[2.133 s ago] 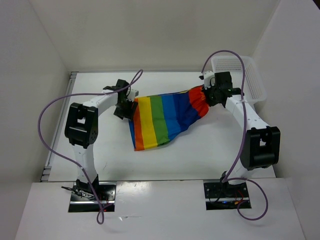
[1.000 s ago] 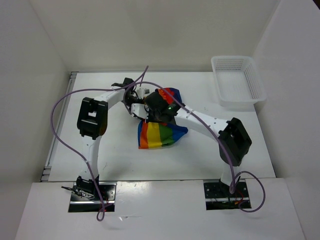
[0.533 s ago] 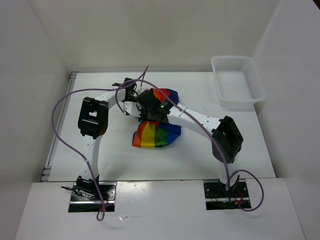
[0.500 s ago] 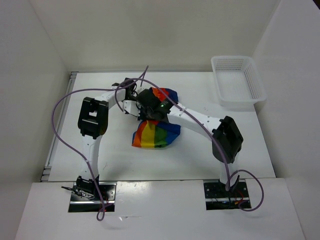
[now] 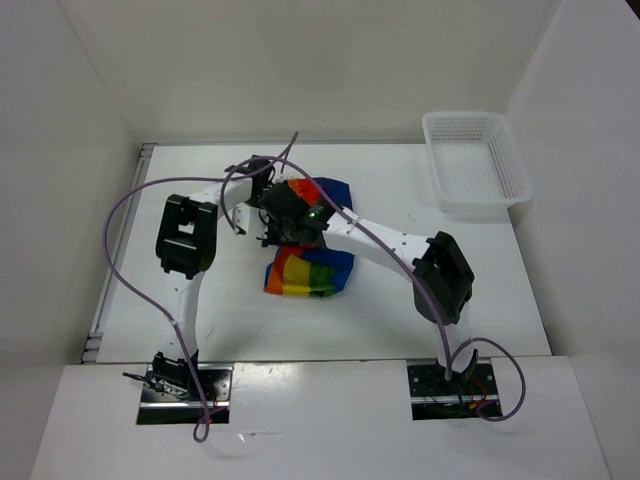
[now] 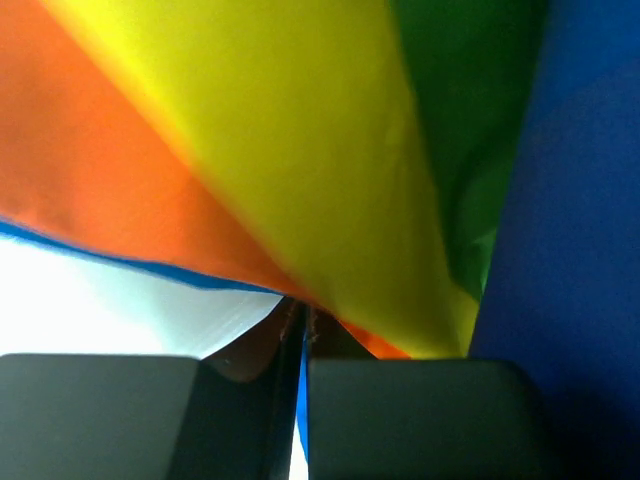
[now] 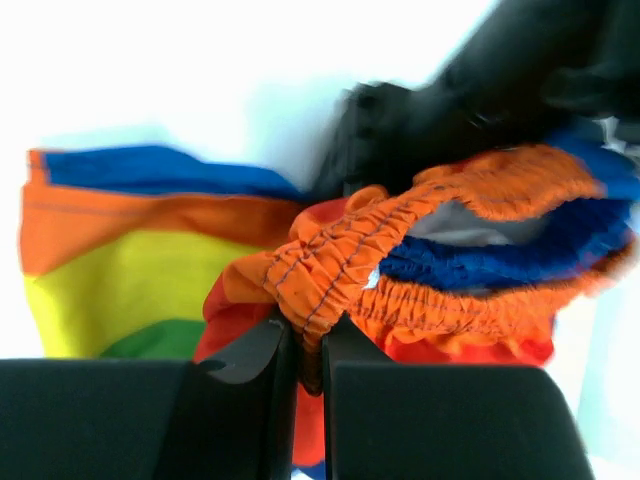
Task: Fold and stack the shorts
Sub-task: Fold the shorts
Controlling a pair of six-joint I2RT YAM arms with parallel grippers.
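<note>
The soft rainbow-striped cloth shorts [image 5: 306,274] sit bunched on the white table [image 5: 380,312]. The right gripper [image 7: 306,345] pinches their orange elastic waistband [image 7: 330,265]; the left gripper [image 6: 303,338] is closed on striped fabric.

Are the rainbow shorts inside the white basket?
No, the shorts are bunched on the table, well apart from the basket at the far right.

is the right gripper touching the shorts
Touching. The right wrist view shows the right gripper closed on the shorts, their orange elastic waistband pinched between its fingers.
</note>
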